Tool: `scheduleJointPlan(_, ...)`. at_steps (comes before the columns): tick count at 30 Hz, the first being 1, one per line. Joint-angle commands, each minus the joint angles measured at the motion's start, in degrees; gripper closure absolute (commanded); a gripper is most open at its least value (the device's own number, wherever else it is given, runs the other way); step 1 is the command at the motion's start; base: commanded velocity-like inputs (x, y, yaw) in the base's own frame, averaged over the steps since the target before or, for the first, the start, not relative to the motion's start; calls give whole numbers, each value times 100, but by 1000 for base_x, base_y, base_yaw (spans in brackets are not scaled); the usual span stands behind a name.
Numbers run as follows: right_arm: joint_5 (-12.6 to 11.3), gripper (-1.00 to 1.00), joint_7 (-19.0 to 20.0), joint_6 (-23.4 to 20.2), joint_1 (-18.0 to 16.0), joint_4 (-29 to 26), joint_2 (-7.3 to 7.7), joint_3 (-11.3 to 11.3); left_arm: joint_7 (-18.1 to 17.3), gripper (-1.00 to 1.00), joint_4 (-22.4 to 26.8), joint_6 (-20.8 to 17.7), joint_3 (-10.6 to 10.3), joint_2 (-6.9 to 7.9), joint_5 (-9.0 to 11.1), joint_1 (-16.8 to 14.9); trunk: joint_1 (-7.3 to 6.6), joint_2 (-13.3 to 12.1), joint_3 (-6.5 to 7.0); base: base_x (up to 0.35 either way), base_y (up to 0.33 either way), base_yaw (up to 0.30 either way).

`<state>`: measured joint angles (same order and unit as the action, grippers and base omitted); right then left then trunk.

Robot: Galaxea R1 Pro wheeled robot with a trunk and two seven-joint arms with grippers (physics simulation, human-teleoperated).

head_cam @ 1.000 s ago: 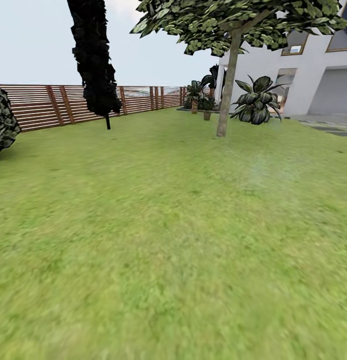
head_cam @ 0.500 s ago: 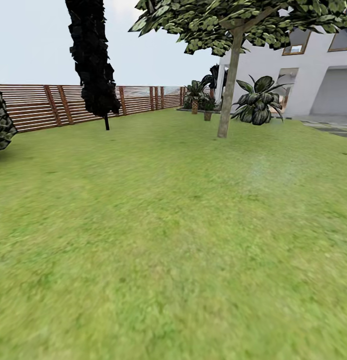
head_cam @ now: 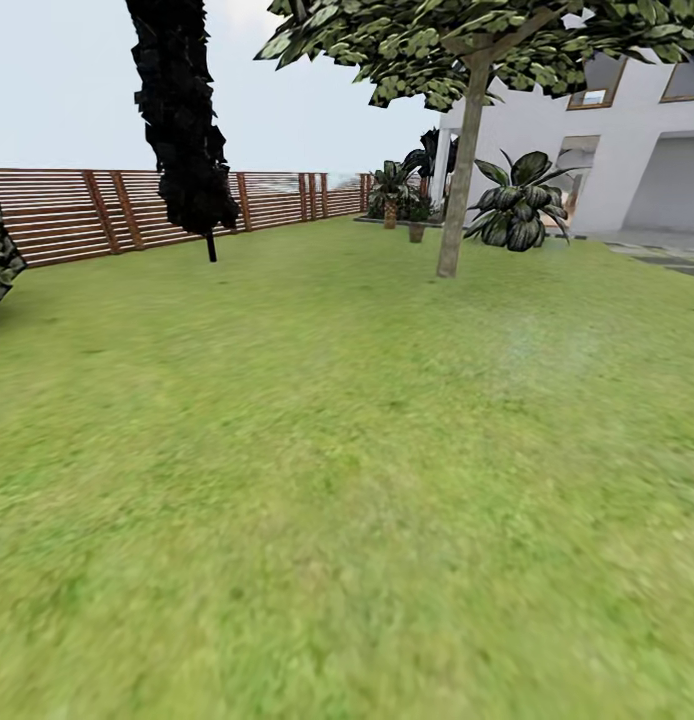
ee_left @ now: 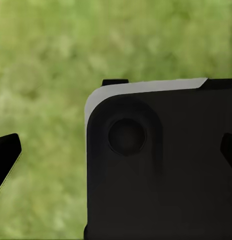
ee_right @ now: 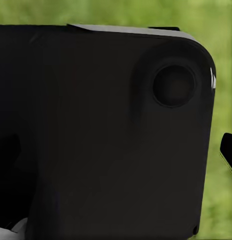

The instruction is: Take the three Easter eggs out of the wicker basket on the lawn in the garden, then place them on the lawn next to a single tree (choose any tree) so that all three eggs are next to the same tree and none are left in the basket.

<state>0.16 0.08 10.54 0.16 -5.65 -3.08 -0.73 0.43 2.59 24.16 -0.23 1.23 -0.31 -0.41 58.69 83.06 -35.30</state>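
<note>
The whole head view has slid a little since the earlier frames, so the camera moved, not the garden. The tree (head_cam: pixel 454 195) stands far up the lawn (head_cam: pixel 327 480), before the slat fence (head_cam: pixel 107 205). No eggs or basket are on view, so progress can't be judged. Fingertips at both wrist views' edges suggest spread grippers; I can't tell.

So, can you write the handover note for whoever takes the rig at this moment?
Grippers: the wrist views show dark robot housing over blurred grass; open or shut cannot be told.
Things: the head view looks across the lawn to the tree, with a dark columnar tree, fence and house behind.
Done: nothing confirmable from here.
Left: locate the basket, move all three eggs beside one tree.
</note>
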Motion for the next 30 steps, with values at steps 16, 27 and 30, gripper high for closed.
scheduleJointPlan(16, 1, -100, 1, 10, 1, -6, 0, -6, 5, -100, -4, 19, -3, 0, -4, -3, 3, 2, -4, 329, 0, 0)
scheduleJointPlan(27, 1, -100, 1, 10, 2, -6, 0, -6, 5, -100, -4, 19, -3, 0, -4, -3, 3, 2, -4, 329, 0, 0)
scheduleJointPlan(30, 1, -100, 1, 10, 0, -6, 0, -6, 3, -100, -4, 19, -3, 0, -4, -3, 3, 2, -4, 329, 0, 0)
